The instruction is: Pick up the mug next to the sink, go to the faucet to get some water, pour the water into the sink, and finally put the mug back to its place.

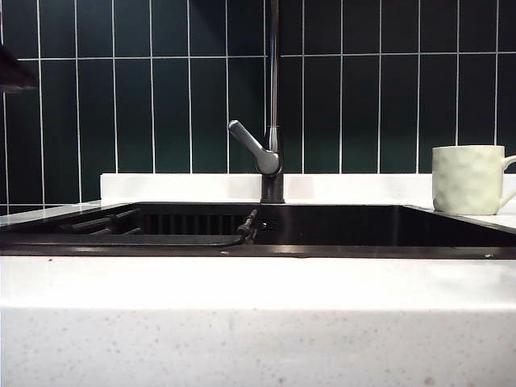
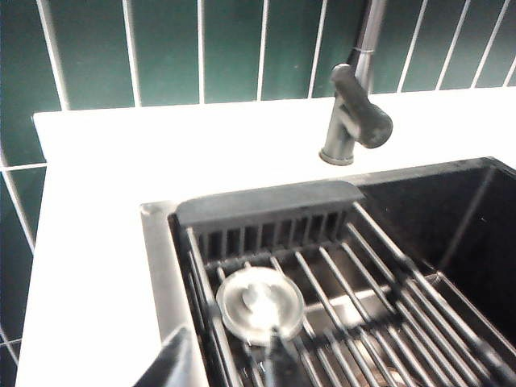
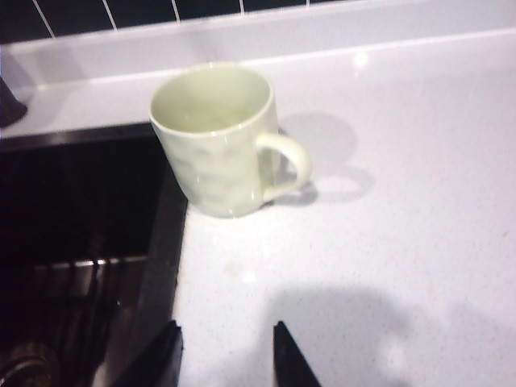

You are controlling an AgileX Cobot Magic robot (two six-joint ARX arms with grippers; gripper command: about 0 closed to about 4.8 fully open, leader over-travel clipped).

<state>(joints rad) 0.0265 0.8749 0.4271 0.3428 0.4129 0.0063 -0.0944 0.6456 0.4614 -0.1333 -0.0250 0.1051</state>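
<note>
The left gripper [image 2: 222,363] hangs over the left end of the sink [image 2: 161,266], above the rack [image 2: 347,298] and a round metal strainer [image 2: 260,305]; only its two dark fingertips show at the frame edge, standing apart with nothing between them; the exterior view shows only a dark tip of it at the left edge. At the middle the faucet [image 1: 274,97] rises straight up, its top cut off by the frame; its grey lever [image 1: 251,147] angles up toward the left. At the right the mug [image 1: 469,179] stands upright on the counter [image 1: 258,282], mouth up, just beside the sink's right rim, handle pointing right, away from the basin, and partly cropped in the exterior view. The right gripper [image 3: 226,355] hovers over the counter short of the mug, tips apart and empty, clear of it.
</note>
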